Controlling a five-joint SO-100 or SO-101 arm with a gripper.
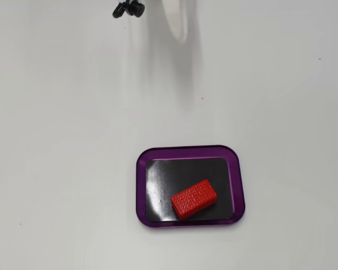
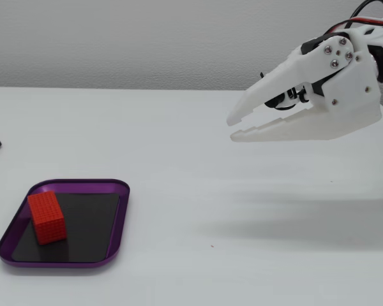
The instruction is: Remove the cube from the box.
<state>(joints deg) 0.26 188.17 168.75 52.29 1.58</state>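
In a fixed view from above, only a pale blurred tip of the arm (image 1: 177,22) pokes in at the top edge, so the jaws cannot be read there; a small black object (image 1: 128,9) beside it is cut off and too small to identify. In a fixed view from the side, the white plastic gripper (image 2: 233,127) hangs in the air well apart from the box, its jaws narrowly parted and holding nothing, with its rear cut off at the right edge. The cube (image 1: 194,198), bright red with a fine ribbed grid, lies slanted on the black floor of the box (image 1: 188,152), a shallow round-cornered tray with a glossy purple rim, resting on the plain white surface (image 1: 56,140).
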